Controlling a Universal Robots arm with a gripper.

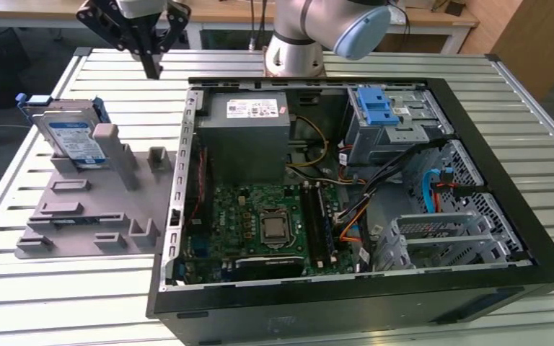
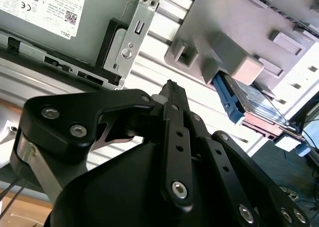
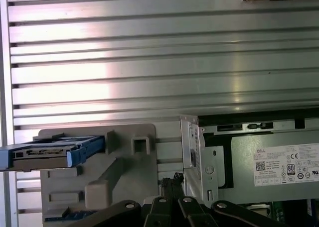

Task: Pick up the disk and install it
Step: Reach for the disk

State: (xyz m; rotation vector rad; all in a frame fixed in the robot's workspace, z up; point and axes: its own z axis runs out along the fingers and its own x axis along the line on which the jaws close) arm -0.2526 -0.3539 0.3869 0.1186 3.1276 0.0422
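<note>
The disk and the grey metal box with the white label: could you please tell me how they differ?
The disk is thin and small; the grey metal box is far bulkier. The disk has a blue frame and a blue-and-white label; the box is plain grey with a small white label. The disk stands propped in the grey holder, outside the computer case; the box sits inside it. Both are rectangular, metal and labelled.

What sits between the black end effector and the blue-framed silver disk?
In the exterior view, bare slatted metal table separates the black end effector from the blue-framed silver disk.
</note>
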